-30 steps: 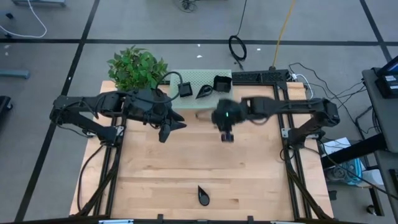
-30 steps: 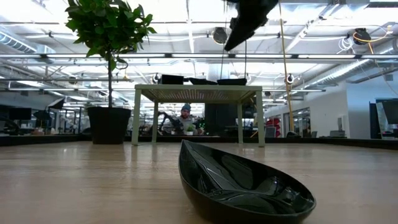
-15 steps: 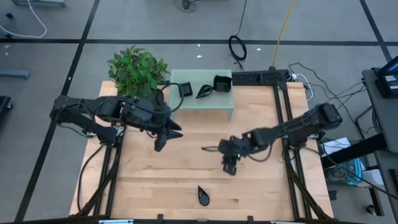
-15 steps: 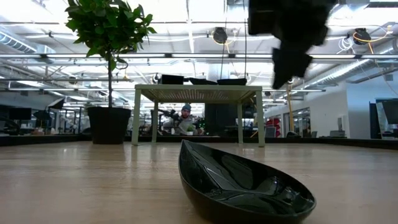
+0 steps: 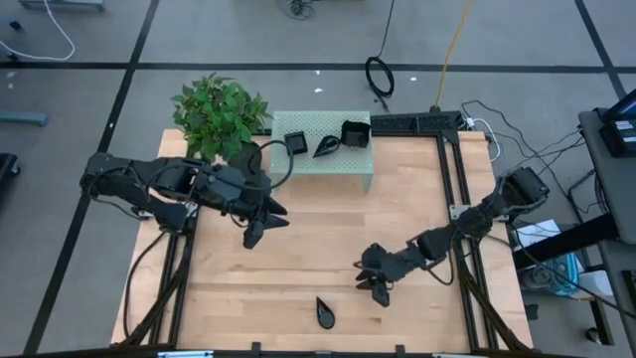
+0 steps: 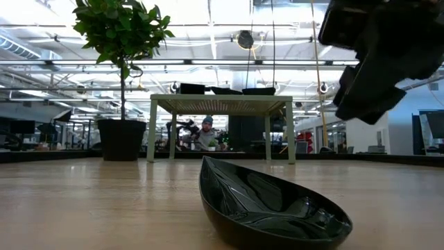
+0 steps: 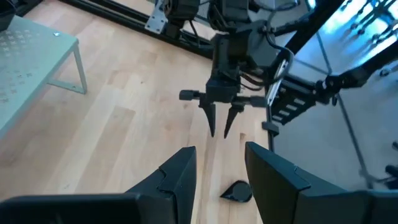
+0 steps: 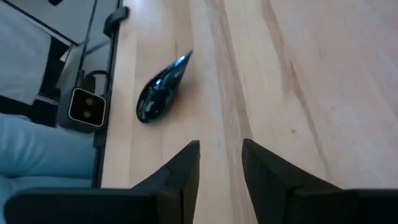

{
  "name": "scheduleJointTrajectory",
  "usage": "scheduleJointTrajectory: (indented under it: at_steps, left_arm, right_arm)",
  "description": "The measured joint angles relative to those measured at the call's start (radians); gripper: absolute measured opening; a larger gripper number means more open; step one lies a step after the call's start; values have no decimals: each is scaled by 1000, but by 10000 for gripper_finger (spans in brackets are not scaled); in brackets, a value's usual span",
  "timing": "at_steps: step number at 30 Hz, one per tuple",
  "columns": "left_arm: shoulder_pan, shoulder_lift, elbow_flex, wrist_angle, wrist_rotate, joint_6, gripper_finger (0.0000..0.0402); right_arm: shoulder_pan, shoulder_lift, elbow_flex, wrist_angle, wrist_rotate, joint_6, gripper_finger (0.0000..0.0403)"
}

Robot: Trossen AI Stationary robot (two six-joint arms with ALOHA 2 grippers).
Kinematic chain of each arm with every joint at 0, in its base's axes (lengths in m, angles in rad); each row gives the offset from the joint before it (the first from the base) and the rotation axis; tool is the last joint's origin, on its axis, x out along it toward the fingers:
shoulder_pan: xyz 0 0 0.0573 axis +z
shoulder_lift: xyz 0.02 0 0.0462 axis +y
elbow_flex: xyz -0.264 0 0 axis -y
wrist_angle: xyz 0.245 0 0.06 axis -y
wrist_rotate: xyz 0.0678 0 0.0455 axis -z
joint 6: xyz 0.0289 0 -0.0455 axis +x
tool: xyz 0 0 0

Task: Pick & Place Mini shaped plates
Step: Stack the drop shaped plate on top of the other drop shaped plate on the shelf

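We saw the right hand (image 5: 379,290) low in the right-centre of the high view, its fingers (image 8: 180,171) parted with bare worktop (image 5: 298,259) between them, holding and touching nothing. A teardrop plate (image 5: 324,312) lay on the worktop near the bottom centre, just left of and below that hand, apart from it. The left hand (image 5: 252,237) hung over the worktop left of centre, fingers (image 7: 177,177) likewise spread and empty. Three more plates stood on the pale green stand (image 5: 343,159) at upper centre: a square plate (image 5: 295,143), a second teardrop plate (image 5: 325,148) and a wavy-edged plate (image 5: 355,133).
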Motion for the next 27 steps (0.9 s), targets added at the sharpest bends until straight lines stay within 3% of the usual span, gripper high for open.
scheduleJointTrajectory:
  at_steps: [7, 11, 15, 20, 27]
  left_arm:
    - [8, 11, 0, 63, -49, -64, 141]
    - [8, 17, 1, 94, -52, -124, 141]
    - [-3, 24, 0, 91, -45, -180, 141]
    - [-31, 21, 0, 96, -44, -212, 141]
    - [-90, 21, 0, 109, -45, -285, 141]
  right_arm:
    - [36, 42, 0, 161, 153, -123, 112]
    - [37, 137, 5, 362, 163, -82, 112]
    - [59, 238, 78, 417, 210, -48, 112]
    - [96, 337, 234, 316, 211, -80, 112]
    - [121, 389, 414, -8, 342, -96, 126]
